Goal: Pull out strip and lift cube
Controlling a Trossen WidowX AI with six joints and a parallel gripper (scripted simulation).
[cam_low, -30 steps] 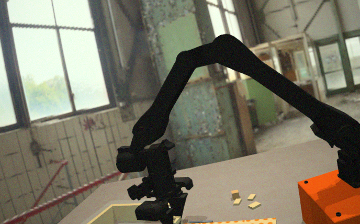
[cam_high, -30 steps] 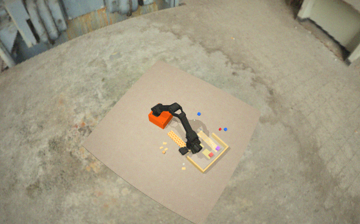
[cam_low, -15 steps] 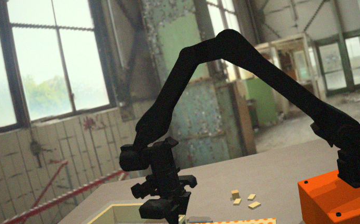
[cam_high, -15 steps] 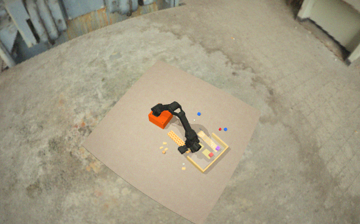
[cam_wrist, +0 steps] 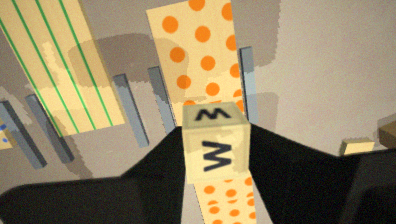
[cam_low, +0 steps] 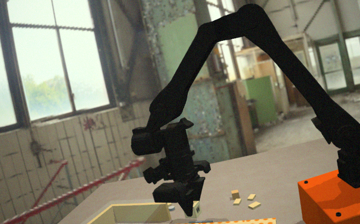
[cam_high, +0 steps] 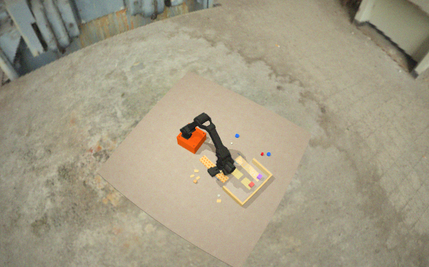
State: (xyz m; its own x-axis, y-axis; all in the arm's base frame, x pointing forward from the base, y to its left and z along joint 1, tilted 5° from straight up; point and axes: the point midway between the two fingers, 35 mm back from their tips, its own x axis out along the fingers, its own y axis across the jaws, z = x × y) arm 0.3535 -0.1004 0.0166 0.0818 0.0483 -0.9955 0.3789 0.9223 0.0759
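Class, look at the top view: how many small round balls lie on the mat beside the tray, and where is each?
3 coloured balls: a blue ball alone near the arm, then a red ball and another blue ball side by side beyond the tray. Others may be hidden under the arm.

In the wrist view the W-labelled cube (cam_wrist: 216, 142) sits clamped between the claw's (cam_wrist: 216, 150) two fingers, directly above the dotted strip (cam_wrist: 205, 55) that runs ahead of and beneath it, with the lined strip (cam_wrist: 60, 70) off to its left.
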